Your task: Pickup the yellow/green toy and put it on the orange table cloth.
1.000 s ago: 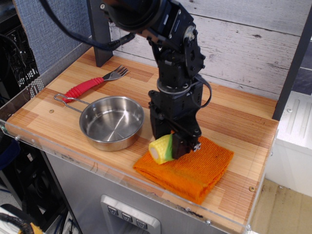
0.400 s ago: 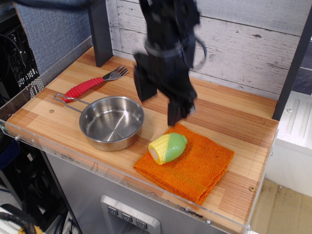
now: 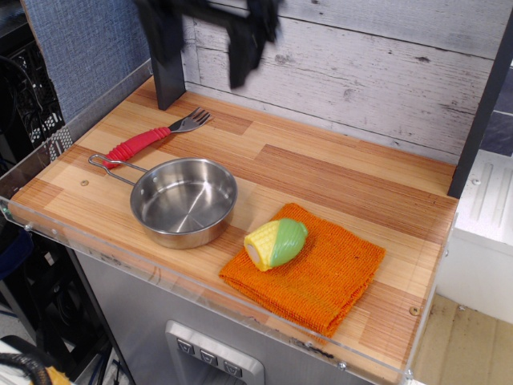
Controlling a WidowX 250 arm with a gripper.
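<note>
The yellow/green toy corn (image 3: 275,243) lies on its side on the near-left corner of the orange table cloth (image 3: 321,277), which is spread at the front right of the wooden table. Nothing holds the corn. My gripper (image 3: 210,50) is a dark motion-blurred shape at the top edge of the view, high above the back of the table and far from the corn. One finger (image 3: 240,60) shows as a dark streak. The jaws look spread and empty.
A steel pan (image 3: 183,201) with a wire handle stands left of the cloth, close to the corn. A red-handled fork (image 3: 152,138) lies behind the pan. A dark post (image 3: 167,76) stands at the back left. A clear guard (image 3: 200,293) runs along the table's front edge.
The gripper let go of the corn on the cloth, opened, and rose up and to the back left. The corn stays where it was set down.
</note>
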